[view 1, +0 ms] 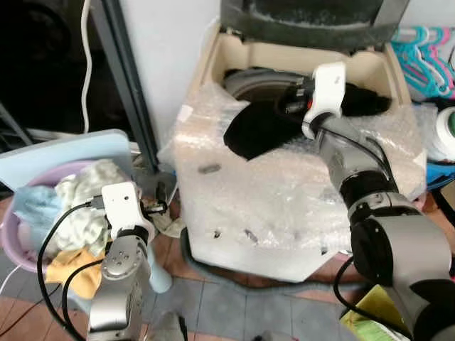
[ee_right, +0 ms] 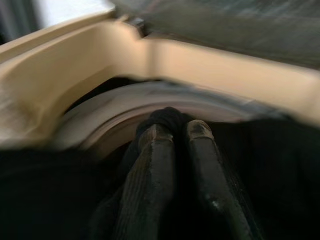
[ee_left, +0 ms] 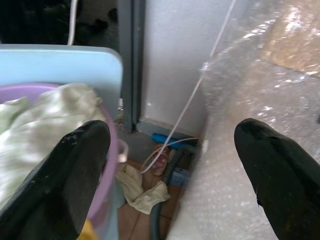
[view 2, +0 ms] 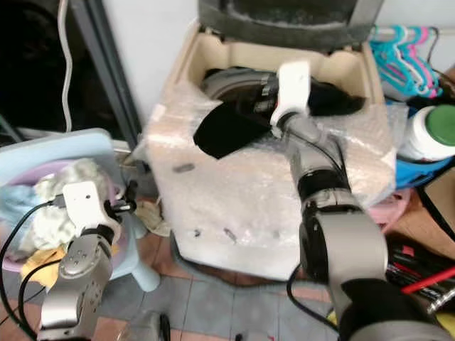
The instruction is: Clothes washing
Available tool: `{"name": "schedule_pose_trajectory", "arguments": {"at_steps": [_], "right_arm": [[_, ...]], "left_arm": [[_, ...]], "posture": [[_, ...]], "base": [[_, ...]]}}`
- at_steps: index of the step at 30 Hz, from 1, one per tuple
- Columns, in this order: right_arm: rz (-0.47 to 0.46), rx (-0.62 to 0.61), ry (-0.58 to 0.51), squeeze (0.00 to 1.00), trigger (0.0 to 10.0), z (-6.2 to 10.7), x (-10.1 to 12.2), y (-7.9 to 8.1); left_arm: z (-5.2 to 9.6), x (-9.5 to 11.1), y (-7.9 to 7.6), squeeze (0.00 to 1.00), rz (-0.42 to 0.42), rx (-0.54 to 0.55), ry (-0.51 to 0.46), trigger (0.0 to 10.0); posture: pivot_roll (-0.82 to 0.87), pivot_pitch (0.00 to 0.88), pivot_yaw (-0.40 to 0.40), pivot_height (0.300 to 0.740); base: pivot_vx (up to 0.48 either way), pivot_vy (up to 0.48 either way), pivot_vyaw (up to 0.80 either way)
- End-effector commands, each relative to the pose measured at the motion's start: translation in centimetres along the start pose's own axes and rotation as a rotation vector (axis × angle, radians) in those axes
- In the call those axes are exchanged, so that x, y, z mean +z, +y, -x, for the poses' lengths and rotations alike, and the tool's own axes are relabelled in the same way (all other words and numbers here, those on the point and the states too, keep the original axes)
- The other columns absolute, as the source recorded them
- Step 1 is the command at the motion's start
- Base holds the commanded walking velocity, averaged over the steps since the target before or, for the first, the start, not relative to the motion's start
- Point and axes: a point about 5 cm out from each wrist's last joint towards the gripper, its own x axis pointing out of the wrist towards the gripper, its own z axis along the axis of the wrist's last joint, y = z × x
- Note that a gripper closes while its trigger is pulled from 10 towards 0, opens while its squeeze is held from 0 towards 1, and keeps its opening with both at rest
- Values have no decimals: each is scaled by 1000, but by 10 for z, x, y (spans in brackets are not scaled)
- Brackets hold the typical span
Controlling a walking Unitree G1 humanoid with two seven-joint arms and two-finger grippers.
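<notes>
1. Nearest to us, our left gripper [view 1: 153, 207] hangs low in front of the purple basin [view 1: 14, 245], its jaws spread wide apart and holding nothing; in the left wrist view one black finger [ee_left: 65, 175] sits over the basin side and the other over the bubble wrap [ee_left: 260, 100].
2. The purple basin rests on a pale blue stool [view 1: 64, 153] at the left of the floor, heaped with light-coloured laundry [view 1: 78, 202]: pale green, blue and yellow pieces.
3. A small rag [ee_left: 142, 187] lies on the tiled floor [view 1: 234, 305] between the stool and the washing machine [view 1: 284, 57], beside a grey hose [ee_left: 157, 222].
4. The cream top-loading washing machine stands open, its front and top edges wrapped in bubble wrap.
5. Our right gripper [view 1: 284, 105] reaches over the front edge of the machine's opening, its jaws closed together on a black garment [view 1: 259, 131].
6. The black garment drapes across the front rim of the drum, part hanging over the bubble wrap and part lying toward the right rear of the opening.
7. In the right wrist view the fingers [ee_right: 155, 175] pinch a bunched fold of the black cloth just above the drum's grey rim [ee_right: 115, 112].
8. Teal hangers [view 1: 426, 53] hang to the right of the machine.
</notes>
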Motion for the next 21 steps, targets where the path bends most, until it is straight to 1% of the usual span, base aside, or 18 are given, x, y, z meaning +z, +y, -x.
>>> {"name": "schedule_pose_trajectory", "arguments": {"at_steps": [1,2,5,8,9,10,11,12,13,14,15,16,17,19,20,21], "right_arm": [[-14,50,-101,1000,10000,0,20,2],[-14,60,-108,1000,10000,0,20,2],[-46,89,-202,1000,10000,6,31,3],[-15,90,-247,1000,10000,12,31,5],[-16,70,-299,1000,10000,17,31,5],[-21,71,-318,1000,10000,20,31,7],[-22,88,-360,1000,10000,28,30,10],[-8,103,-383,1000,10000,33,30,13],[-8,103,-383,1000,10000,33,30,13],[61,125,-415,1000,10000,43,26,19],[104,143,-424,1000,10000,50,22,24],[129,155,-425,1000,10000,58,16,28],[142,178,-412,1000,10000,72,3,38],[154,190,-405,1000,10000,82,-6,45],[153,198,-387,1000,10000,92,-13,51],[146,202,-376,1000,10000,95,-16,54]], "left_arm": [[1,-1,-2,0,0,2,9,10000],[1,-1,-2,0,0,1,10,10000],[-1,-1,-3,0,-6,-1,11,10000],[-2,-1,-3,0,-20,9,13,10000],[-2,-1,-2,0,-20,13,14,10000],[-2,-1,-2,0,-19,16,12,10000],[-2,-1,-1,0,-19,21,11,10000],[-2,-1,-1,0,-18,25,10,10000],[-2,-1,-1,0,-18,25,10,10000],[-2,-1,0,0,-18,32,10,10000],[-2,-1,1,0,-18,35,11,10000],[-2,-1,1,0,-20,40,13,10000],[-3,-2,1,0,-24,44,16,10000],[-3,-2,1,0,-25,42,16,10000],[-3,-1,1,0,-24,41,16,10000],[-3,-1,1,0,-24,37,16,10000]], "posture": [[-31,54,-19,740],[-34,54,-18,740],[-40,51,-16,740],[-41,49,-16,740],[-41,49,-16,740],[-41,49,-16,740],[-36,47,-19,740],[-36,47,-19,740],[-36,47,-19,740],[-36,47,-19,740],[-39,45,-19,740],[-39,45,-19,740],[-41,44,-18,740],[-44,46,-16,740],[-48,47,-11,740],[-48,47,-11,740]], "base": [[0,0,0],[0,0,0],[0,0,0],[0,0,0],[0,0,0],[0,0,0],[0,0,0],[0,0,0],[0,0,0],[0,0,0],[0,0,0],[0,0,0],[0,0,0],[0,0,0],[0,0,0],[0,0,0]]}}
